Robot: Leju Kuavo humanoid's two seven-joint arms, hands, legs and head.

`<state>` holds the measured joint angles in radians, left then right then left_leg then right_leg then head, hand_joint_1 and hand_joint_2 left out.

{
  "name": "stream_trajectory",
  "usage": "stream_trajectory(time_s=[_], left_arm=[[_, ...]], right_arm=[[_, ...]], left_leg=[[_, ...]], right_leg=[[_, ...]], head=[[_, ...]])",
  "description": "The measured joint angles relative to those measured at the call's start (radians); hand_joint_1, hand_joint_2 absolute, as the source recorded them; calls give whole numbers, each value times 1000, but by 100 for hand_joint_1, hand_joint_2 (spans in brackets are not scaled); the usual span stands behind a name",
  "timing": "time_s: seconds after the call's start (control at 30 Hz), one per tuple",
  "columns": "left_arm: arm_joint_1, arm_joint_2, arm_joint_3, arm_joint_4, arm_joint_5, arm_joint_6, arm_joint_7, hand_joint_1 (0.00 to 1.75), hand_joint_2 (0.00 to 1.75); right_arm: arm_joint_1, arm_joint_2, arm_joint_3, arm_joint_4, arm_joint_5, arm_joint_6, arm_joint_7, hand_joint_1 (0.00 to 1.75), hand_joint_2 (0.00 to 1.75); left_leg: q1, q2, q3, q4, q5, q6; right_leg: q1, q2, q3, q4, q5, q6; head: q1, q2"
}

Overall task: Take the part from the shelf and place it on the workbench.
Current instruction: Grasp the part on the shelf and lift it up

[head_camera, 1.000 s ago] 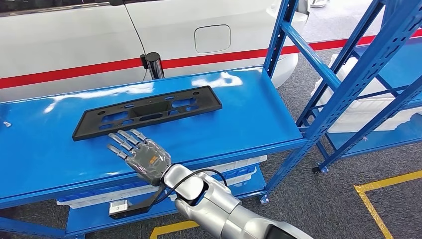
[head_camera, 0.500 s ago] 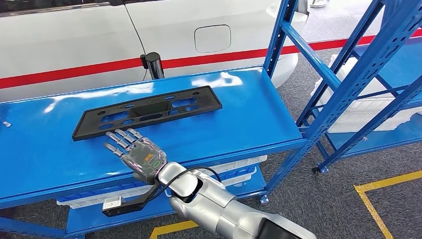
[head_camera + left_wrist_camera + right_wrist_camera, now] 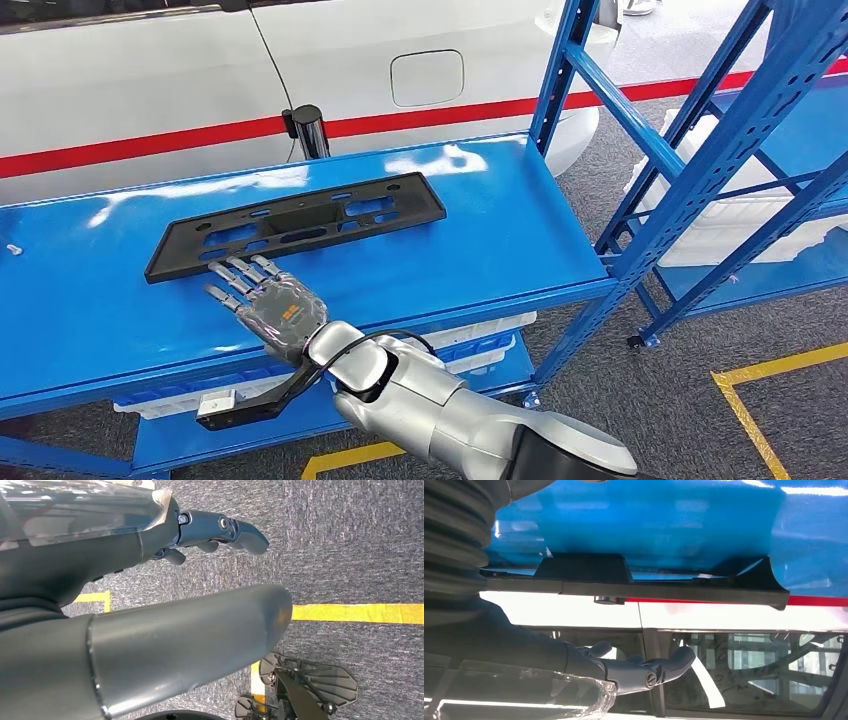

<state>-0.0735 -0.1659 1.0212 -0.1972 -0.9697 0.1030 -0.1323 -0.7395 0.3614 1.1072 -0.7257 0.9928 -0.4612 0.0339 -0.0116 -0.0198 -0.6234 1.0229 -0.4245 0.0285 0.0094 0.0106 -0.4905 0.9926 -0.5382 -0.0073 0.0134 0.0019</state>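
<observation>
a: where's the part (image 3: 296,223) right now?

b: it's lying flat on the blue shelf (image 3: 480,235), a long black panel with slots cut through it, running at a slight slant across the top surface. one end sits near the left of the shelf, the other reaches toward the middle. behind the shelf there's the white car body (image 3: 150,80) with a red stripe along it.

a: and your right hand (image 3: 268,303)?

b: my right hand is over the shelf surface, palm down, fingers spread apart and stretched forward. nothing is in it. in the head view the fingertips (image 3: 236,267) come right up to the near long edge of the part; i cannot tell whether they touch it. from the right wrist view i see the part's edge (image 3: 634,582) side-on against the blue surface, with my dark fingers (image 3: 659,667) apart from it and not closed on anything.

a: your left hand (image 3: 220,532)?

b: it hangs over the grey carpeted floor (image 3: 350,545), near a yellow floor line (image 3: 357,613). the fingers look loosely extended, nothing between them.

a: anything else nearby?

b: a second blue rack (image 3: 740,120) stands to the right, with white trays (image 3: 720,215) on its lower level. more white trays (image 3: 480,345) sit under the shelf i'm working at.
</observation>
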Motion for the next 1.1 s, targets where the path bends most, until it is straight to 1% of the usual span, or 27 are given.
stream_trajectory(time_s=[0.03, 0.1, 0.3, 0.57, 0.77, 1.1], left_arm=[[0, -2, 0, 0, 2, 2, -1, 0, 0], [0, -2, 0, 0, 2, 3, -2, 0, 0], [0, -2, 0, 0, -7, 2, -2, 0, 0], [0, -2, 0, 0, -16, -11, -8, 0, 0], [0, -2, 0, 0, -22, -17, -16, 0, 0], [0, -2, 0, 0, -22, -28, -23, 0, 0]], right_arm=[[-11, 0, 28, 9, -15, 4, 22, 0, 175], [-21, 0, 54, 21, -30, 12, 51, 0, 175], [-50, 0, 103, 56, -50, 33, 108, 0, 175], [-89, 9, 163, 67, -71, 103, 192, 0, 175], [-111, 13, 188, 80, -84, 117, 214, 0, 175], [-120, 15, 212, 85, -89, 118, 220, 0, 175]], left_leg=[[0, 0, 0, 0, 0, 0], [0, 0, 0, 0, 0, 0], [0, 0, 0, 0, 0, 0], [1, 0, 2, 0, 0, 0], [1, 0, 2, 0, 2, 0], [1, 0, 3, 0, 3, 1]], right_leg=[[0, 0, 0, 0, 0, 0], [0, 0, 0, 0, 0, 0], [0, 0, 0, 0, 0, 0], [0, 0, 1, 0, 0, 0], [0, -1, 2, 0, 0, 0], [0, -1, 3, 0, 1, 1]], head=[[0, 0], [0, 0], [0, 0], [0, 0], [0, 0], [0, 0]])
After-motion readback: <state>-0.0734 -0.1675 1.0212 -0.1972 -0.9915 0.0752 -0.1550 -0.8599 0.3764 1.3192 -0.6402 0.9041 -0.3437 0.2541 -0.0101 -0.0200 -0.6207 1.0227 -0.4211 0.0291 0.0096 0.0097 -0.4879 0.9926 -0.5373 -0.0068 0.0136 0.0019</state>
